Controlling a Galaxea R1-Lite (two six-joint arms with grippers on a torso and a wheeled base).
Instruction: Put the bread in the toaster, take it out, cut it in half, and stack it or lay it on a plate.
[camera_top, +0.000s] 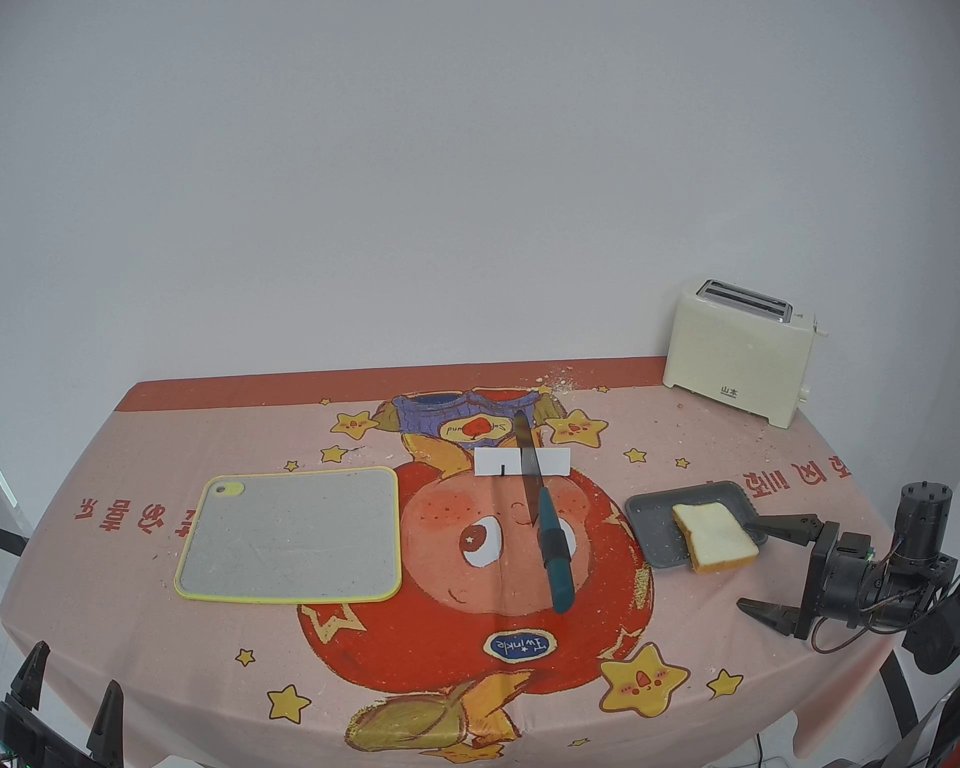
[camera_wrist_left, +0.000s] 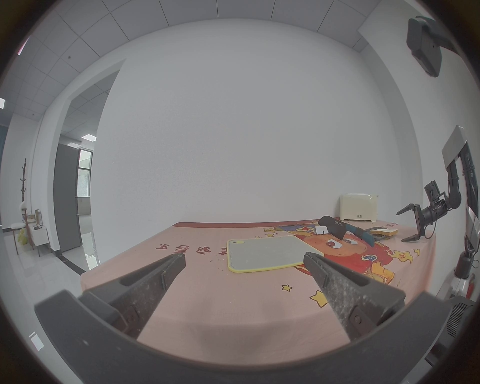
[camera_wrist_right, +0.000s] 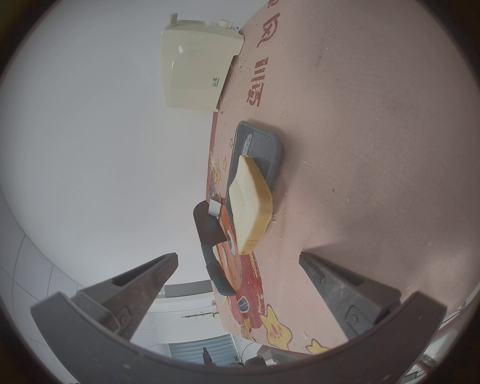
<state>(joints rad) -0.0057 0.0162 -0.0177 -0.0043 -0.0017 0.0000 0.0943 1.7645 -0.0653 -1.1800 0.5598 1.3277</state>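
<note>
1. Head view: the right gripper (camera_top: 755, 562) hangs with its jaws spread wide and nothing between them. The bread (camera_top: 713, 535) lies just ahead of its fingertips, not touching them.
2. The slice rests tilted on the gripper-side rim of the dark plate (camera_top: 655, 515). The toaster (camera_top: 740, 350) stands well beyond it.
3. Judging by this, the first step is in hand: the bread is still to be picked up for the toaster.
4. The next move likely calls for advancing until the jaws straddle the slice, then closing gently, since soft bread squashes.
5. The left gripper (camera_wrist_left: 243, 257) is likewise spread and empty, with the cutting board (camera_wrist_left: 267, 253) ahead of it, well apart.
</note>
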